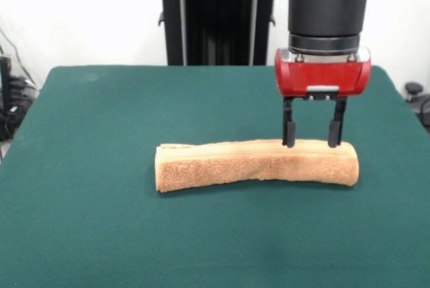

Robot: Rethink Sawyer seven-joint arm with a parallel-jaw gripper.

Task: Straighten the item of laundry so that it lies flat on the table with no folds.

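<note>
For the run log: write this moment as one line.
towel: folded into long band, not flat | hand: open, fingers well above towel's right part | table: green | task: unfinished

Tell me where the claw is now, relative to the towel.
In the front view the open claw hangs at the picture's right of centre, its tips high above the folded towel, near the towel's right end, on the green table.

Towel (255,165) — orange-tan terry, folded into a long narrow band — lies crosswise on the dark green table (101,234), near its centre, fold edge facing forward.
</note>
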